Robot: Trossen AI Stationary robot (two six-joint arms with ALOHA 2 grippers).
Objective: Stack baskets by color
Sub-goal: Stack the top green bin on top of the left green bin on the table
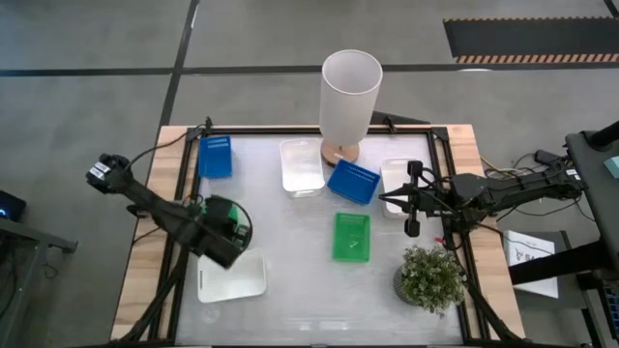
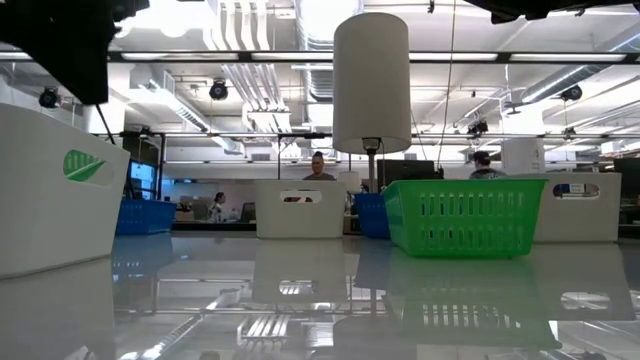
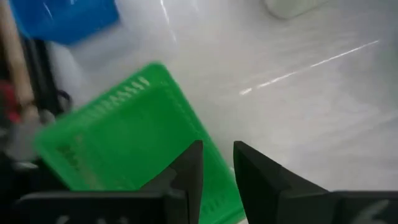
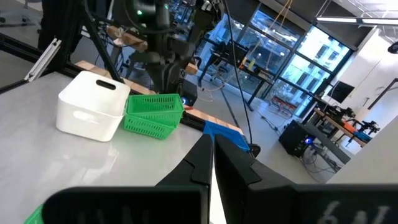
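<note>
Left gripper (image 3: pixel 216 163) is empty above the green basket (image 3: pixel 124 137), so I'd pinch it by its rim, lift it level and set it squarely into the other green basket (image 1: pixel 351 236).

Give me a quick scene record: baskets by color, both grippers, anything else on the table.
blue baskets: two, far-left one, one by the white cylinder
green baskets: two, mid-table one, one at the left gripper
white baskets: three, all apart
stacked: none
right gripper: shut, empty, by the right-edge white basket
other: potted plant, white cylinder
</note>
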